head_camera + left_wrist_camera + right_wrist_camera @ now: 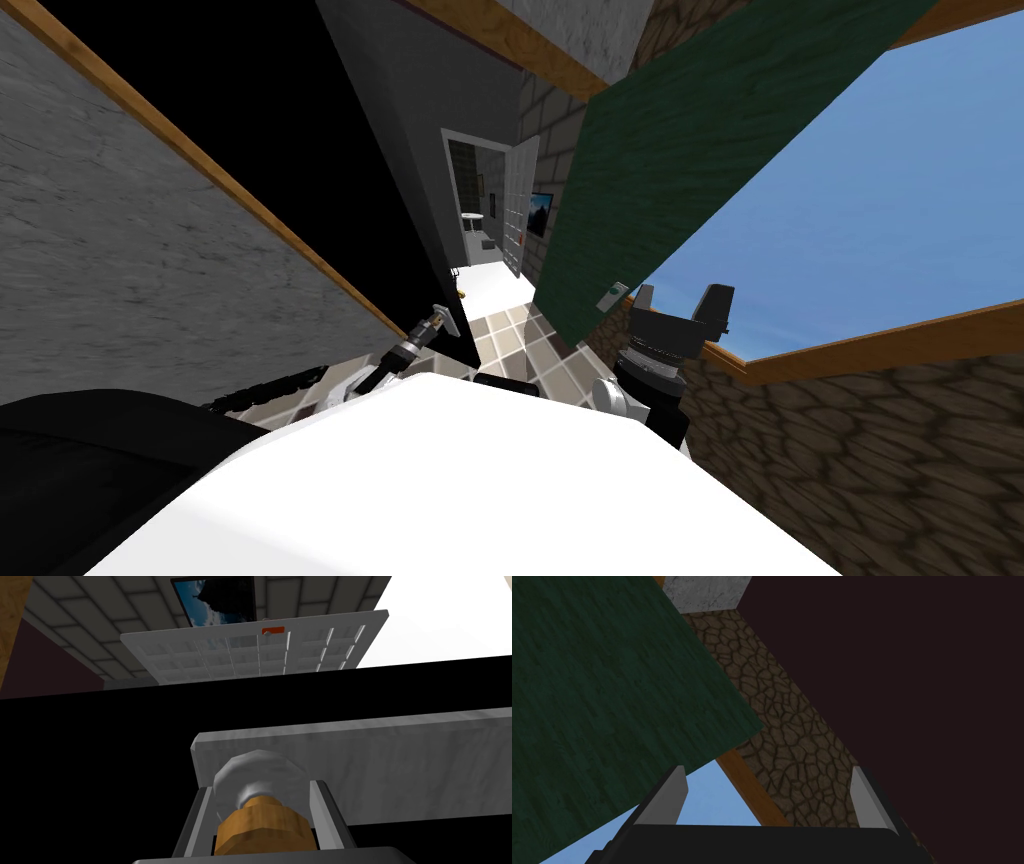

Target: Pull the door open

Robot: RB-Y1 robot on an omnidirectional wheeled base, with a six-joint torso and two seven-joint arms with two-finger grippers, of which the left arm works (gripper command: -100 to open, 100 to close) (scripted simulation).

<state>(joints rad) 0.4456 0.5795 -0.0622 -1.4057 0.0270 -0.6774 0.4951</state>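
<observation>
my left gripper (260,808) is clenched on the brown wooden knob (257,773) with a round grey base, on a marbled grey plate (400,761) at the edge of the dark grey door (400,150). my right gripper (768,781) hangs released beside the dark green wood-grain door (602,701), with the cobbled brown wall (792,741) close.

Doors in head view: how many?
3: dark grey door, knob in the left gripper; green door by the right gripper; white panelled door down the hall. More may be hidden.
</observation>
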